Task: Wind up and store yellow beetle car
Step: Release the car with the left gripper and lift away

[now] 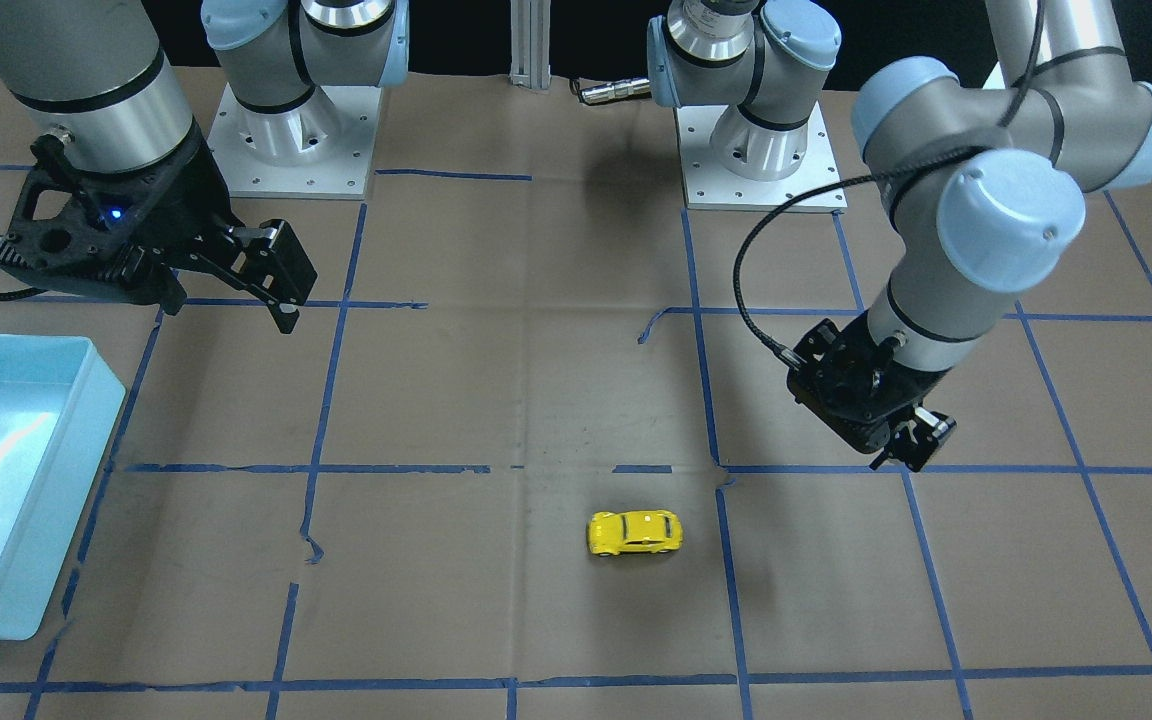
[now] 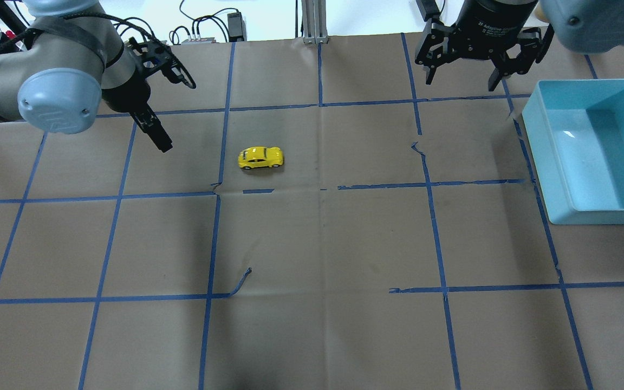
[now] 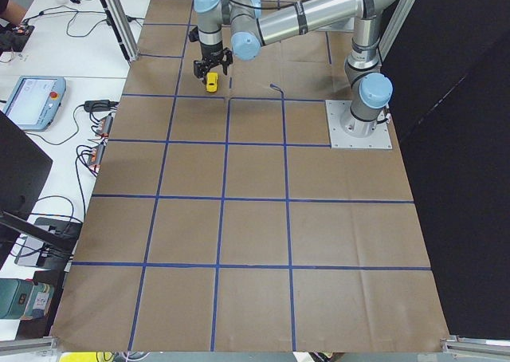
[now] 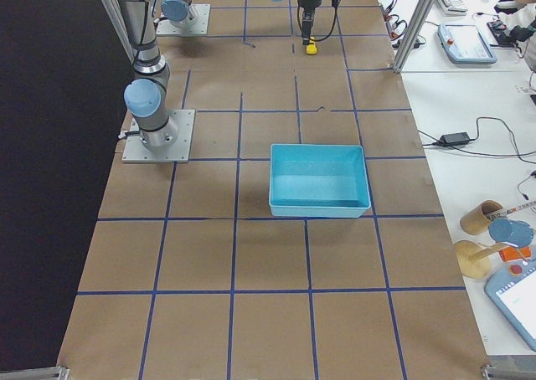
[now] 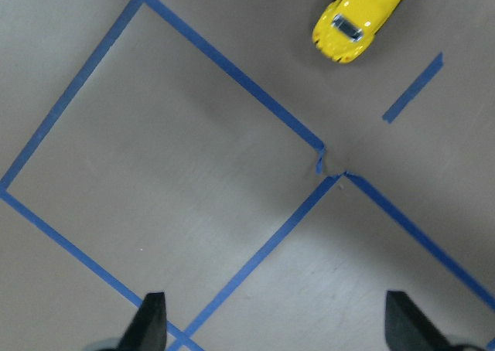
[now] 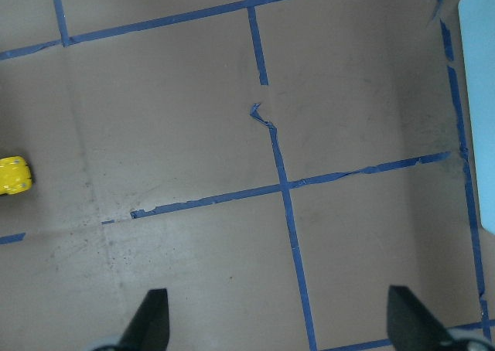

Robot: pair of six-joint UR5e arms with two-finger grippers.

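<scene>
The yellow beetle car [image 2: 260, 157] stands on its wheels on the brown paper table, side-on; it also shows in the front view [image 1: 635, 533]. My left gripper [image 2: 175, 111] hangs open and empty above the table, to the car's left and slightly nearer me; it shows too in the front view [image 1: 908, 445]. In the left wrist view the car [image 5: 363, 17] lies at the top, well ahead of the spread fingertips [image 5: 152, 320]. My right gripper [image 2: 461, 78] is open and empty, far to the car's right and nearer me. The right wrist view shows only the car's end [image 6: 14, 176] at the left edge.
A light blue bin [image 2: 542, 157] stands on the table at my right, beside the right gripper; it also shows in the front view [image 1: 61, 520]. Blue tape lines grid the paper, with torn ends near the car [image 2: 217, 187].
</scene>
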